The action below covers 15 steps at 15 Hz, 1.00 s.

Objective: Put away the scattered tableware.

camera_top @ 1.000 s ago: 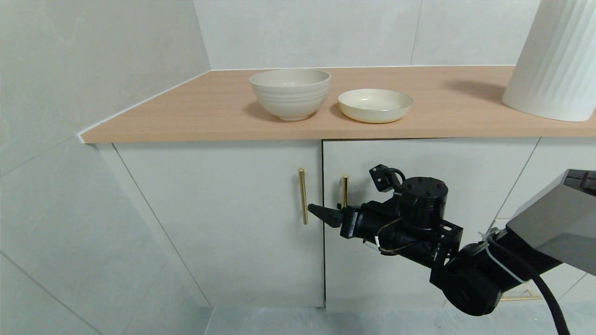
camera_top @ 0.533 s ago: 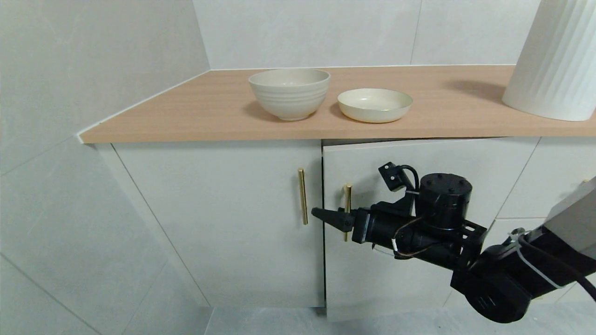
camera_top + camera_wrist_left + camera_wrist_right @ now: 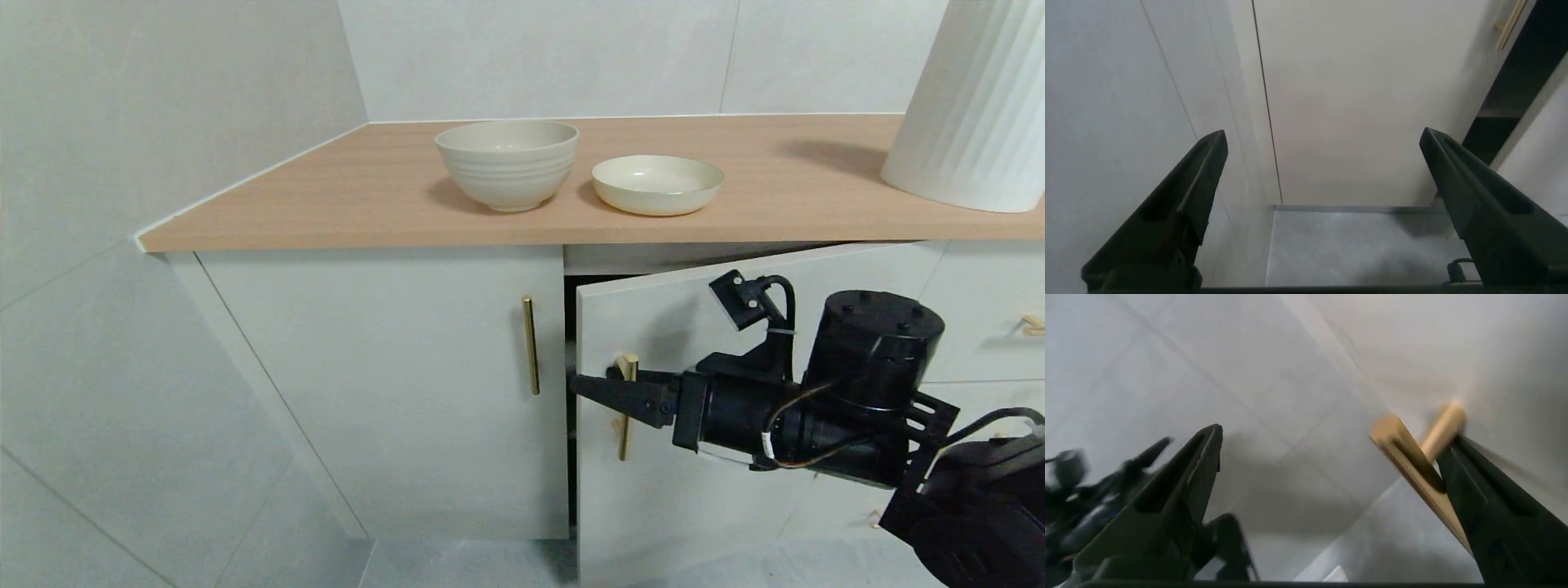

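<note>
My right gripper (image 3: 581, 385), fingers apart, sits against the vertical door handle (image 3: 625, 426), mid-frame (left gripper (image 3: 1323, 139) is spread too).

The ribbed bowl (image 3: 508, 163) is cream, the plate (image 3: 657, 184) pale yellow.

one bowl (image 3: 508, 163), one plate (image 3: 657, 184), one ribbed white vessel (image 3: 976, 114), two cabinet doors (image 3: 384, 392) (image 3: 653, 506)

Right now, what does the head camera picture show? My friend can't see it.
The right gripper is at the gold handle of the right cabinet door, which stands partly open. Above, a bowl and a shallow dish sit side by side on the wooden counter.
</note>
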Tool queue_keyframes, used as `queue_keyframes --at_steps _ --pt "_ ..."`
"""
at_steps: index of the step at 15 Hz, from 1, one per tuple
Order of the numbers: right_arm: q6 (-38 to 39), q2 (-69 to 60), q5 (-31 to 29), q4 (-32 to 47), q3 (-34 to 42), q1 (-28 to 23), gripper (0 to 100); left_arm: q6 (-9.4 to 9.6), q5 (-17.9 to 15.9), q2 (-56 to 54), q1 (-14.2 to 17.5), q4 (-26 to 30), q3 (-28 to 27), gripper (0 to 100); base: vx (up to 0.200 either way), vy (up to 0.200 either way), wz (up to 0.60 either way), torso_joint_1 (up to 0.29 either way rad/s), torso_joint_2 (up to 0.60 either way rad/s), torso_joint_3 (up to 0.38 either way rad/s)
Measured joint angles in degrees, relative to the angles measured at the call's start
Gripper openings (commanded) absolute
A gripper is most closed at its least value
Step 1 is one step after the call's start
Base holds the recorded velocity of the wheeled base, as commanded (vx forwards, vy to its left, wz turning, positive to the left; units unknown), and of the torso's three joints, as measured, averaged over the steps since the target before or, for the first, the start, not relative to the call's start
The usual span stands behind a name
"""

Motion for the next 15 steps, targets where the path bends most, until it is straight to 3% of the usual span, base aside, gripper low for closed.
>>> queue_keyframes --at_steps 11,13,15 --pt "-0.4 -5.7 1.9 -1.0 8.2 1.6 100 -0.10 0.2 0.0 0.0 -1.9 -0.4 100 0.000 0.000 0.00 0.000 0.00 0.000" --pt "-0.3 -6.1 1.8 -0.8 8.6 2.0 100 -0.16 0.0 0.0 0.0 -2.1 -2.3 100 0.000 0.000 0.00 0.000 0.00 0.000" --pt "-0.2 -6.6 1.8 -0.5 8.7 2.2 100 -0.18 -1.3 0.9 -0.4 2.1 -6.7 100 0.000 0.000 0.00 0.000 0.00 0.000"
